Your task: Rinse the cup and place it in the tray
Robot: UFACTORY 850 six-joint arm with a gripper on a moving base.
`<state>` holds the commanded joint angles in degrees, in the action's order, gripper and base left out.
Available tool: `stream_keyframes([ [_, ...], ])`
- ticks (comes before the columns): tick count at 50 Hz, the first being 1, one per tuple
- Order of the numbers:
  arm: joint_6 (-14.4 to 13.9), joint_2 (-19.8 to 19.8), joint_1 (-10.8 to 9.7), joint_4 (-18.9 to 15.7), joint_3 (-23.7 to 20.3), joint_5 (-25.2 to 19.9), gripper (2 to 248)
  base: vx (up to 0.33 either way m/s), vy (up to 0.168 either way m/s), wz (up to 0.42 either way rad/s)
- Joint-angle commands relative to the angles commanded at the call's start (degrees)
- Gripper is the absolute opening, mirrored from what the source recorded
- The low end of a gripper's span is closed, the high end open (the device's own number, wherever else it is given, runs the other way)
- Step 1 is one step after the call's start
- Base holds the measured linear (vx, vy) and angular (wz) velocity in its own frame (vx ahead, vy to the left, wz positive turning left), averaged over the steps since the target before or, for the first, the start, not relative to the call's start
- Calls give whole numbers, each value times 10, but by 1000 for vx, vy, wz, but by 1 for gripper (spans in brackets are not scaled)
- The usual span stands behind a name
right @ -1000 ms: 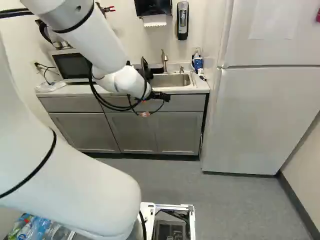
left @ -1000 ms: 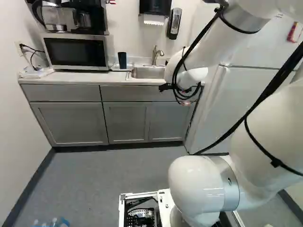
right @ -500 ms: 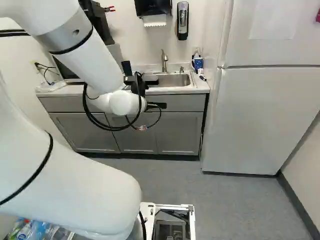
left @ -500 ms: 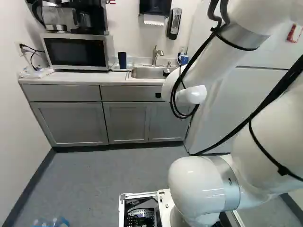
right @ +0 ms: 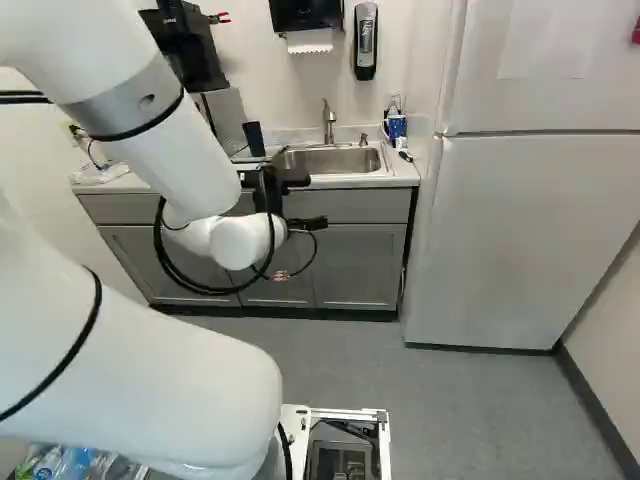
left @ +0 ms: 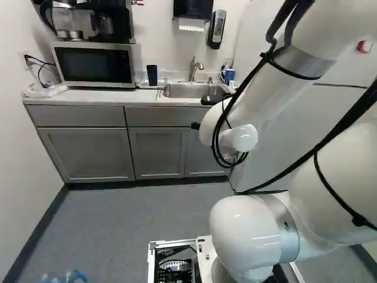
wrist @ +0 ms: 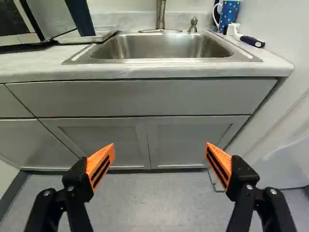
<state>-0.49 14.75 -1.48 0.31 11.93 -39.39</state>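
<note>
In the right base view my gripper point(right: 285, 180) shows as a black shape in front of the counter, left of the sink; its fingertips are hard to make out there. Seen from the wrist, the gripper point(wrist: 160, 146) is open, both orange pads wide apart with nothing between them, facing the cabinet doors below the sink. The dark blue cup point(left: 152, 75) stands left of the sink point(left: 187, 90). From the wrist its lower part, the cup point(wrist: 80, 17), shows at the tray point(wrist: 99, 37), beside the basin point(wrist: 161, 47) and faucet point(wrist: 161, 14).
A microwave point(left: 94, 65) stands left of the cup, a coffee maker on top. Right of the sink are a dotted blue mug point(wrist: 229, 14) and a dark-handled brush point(wrist: 252, 41). The white fridge point(right: 530, 230) flanks the counter's right end. Cabinet fronts point(wrist: 140, 96) lie ahead of the gripper.
My arm's wrist has swung and turned: in the right base view it has shifted down and a little left, and the black gripper has come more into sight. The base has stayed still.
</note>
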Motion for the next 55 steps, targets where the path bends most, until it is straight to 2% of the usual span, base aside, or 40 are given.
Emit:
stream_keyframes([
  [27,3,9,11,-2,-50,-76,247,0,0,0],
  [55,5,12,15,-3,-69,-106,247,0,0,0],
])
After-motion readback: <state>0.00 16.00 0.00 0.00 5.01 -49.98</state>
